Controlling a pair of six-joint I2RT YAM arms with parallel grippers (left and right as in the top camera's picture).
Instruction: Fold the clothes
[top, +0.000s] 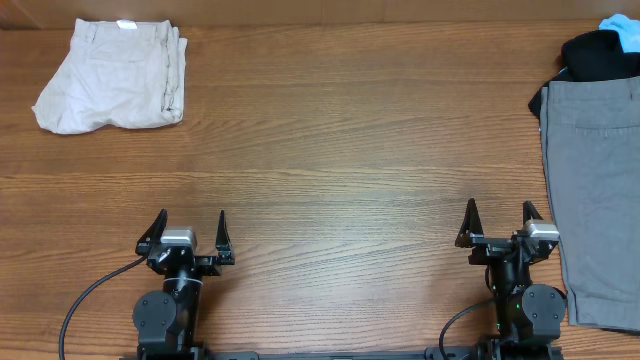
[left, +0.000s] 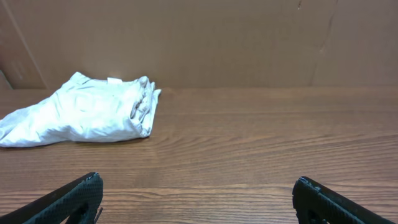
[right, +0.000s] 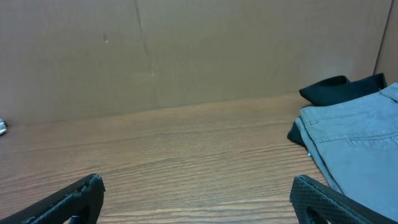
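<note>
The clothes (top: 110, 88) lie folded far left, grey shorts (top: 595, 200) right; left claw (top: 191, 222) and right claw (top: 499, 212) spread.

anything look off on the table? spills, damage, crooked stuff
Nothing spilled or damaged. The white shorts sit folded at the far left, slightly uneven: the leg end splays wider than the waist. A grey garment lies along the right side, running out of view, with a black garment behind it.
</note>
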